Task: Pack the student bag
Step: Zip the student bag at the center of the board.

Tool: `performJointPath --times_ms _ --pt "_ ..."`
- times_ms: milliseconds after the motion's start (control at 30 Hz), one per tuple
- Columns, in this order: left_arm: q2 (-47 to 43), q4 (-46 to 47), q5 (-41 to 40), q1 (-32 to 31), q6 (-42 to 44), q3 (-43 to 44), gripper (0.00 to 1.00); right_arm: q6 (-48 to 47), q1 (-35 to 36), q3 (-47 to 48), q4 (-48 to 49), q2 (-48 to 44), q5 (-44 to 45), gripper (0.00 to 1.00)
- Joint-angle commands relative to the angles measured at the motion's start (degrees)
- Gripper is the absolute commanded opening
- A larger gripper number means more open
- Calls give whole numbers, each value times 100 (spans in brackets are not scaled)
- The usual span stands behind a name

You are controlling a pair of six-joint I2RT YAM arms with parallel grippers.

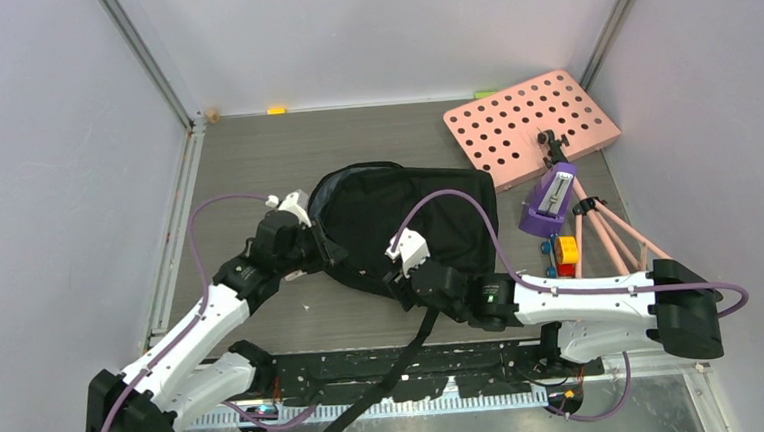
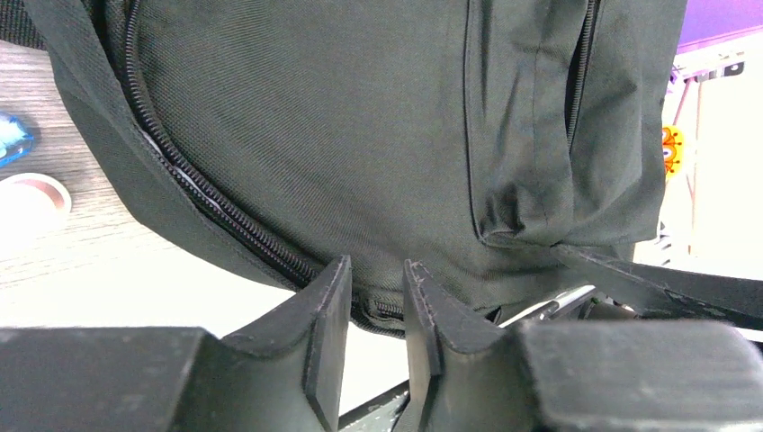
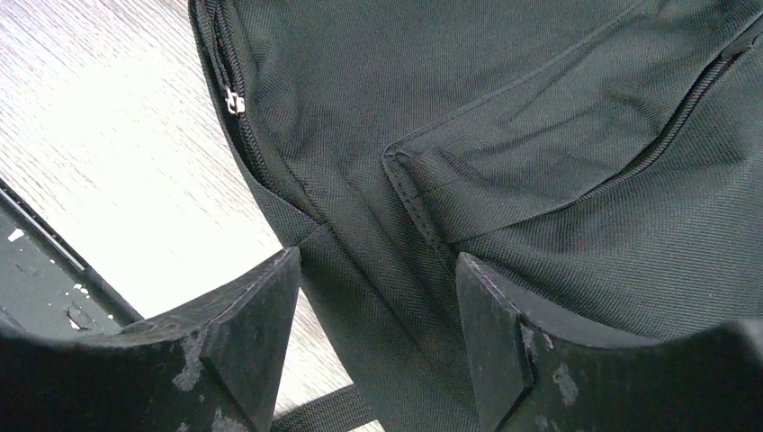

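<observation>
The student bag (image 1: 408,219) lies flat in the middle of the table, black fabric with a zip running round its edge. My left gripper (image 1: 320,248) is at its left edge. In the left wrist view its jaws (image 2: 376,263) stand a narrow gap apart, with the bag's zipped hem (image 2: 387,306) just beyond the tips and nothing visibly pinched. My right gripper (image 1: 402,275) is at the bag's near edge. In the right wrist view it (image 3: 378,256) is open wide, astride a ridge of the bag's fabric (image 3: 540,135) beside a zip pull (image 3: 234,101).
A long black strap (image 1: 388,376) trails from the bag over the near table edge. At the back right lies a pink board with round holes (image 1: 531,125). In front of it are a purple object (image 1: 550,204), a red and yellow toy (image 1: 566,252) and pink tripod legs (image 1: 609,227).
</observation>
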Motion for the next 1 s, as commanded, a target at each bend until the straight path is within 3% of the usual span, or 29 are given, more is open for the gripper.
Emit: performJointPath --times_ms 0,267,967 --pt "-34 226 106 -74 -173 112 28 32 13 -45 277 -141 228 70" --pt "-105 106 38 -136 -285 79 25 29 13 -57 278 -157 245 70" --pt "-137 -277 -376 -300 144 141 34 55 13 -86 310 -147 241 69"
